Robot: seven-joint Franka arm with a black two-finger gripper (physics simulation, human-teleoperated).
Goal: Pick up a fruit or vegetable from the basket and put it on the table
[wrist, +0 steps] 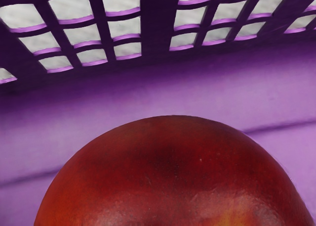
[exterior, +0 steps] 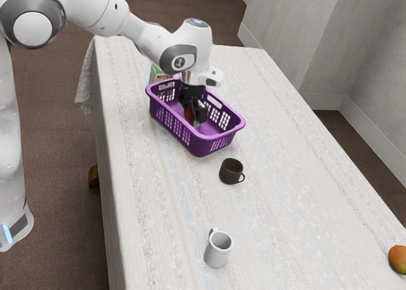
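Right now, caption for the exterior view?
Hand inside purple basket, at reddish fruit; dark mug and white mug on the table.

Fruits: two — one red-orange fruit [wrist: 173,171] in basket [exterior: 200,146], one orange-green fruit [exterior: 399,259] on table [exterior: 304,195]. Mugs: two — one dark mug [exterior: 231,172], one white mug [exterior: 217,250]. Baskets: one, purple. Cartons: one carton [exterior: 158,75], partly hidden. Tables: one, cloth-covered.

table [exterior: 298,188]: basket [exterior: 202,147], carton [exterior: 158,72], two mugs [exterior: 217,252], mango [exterior: 399,259]
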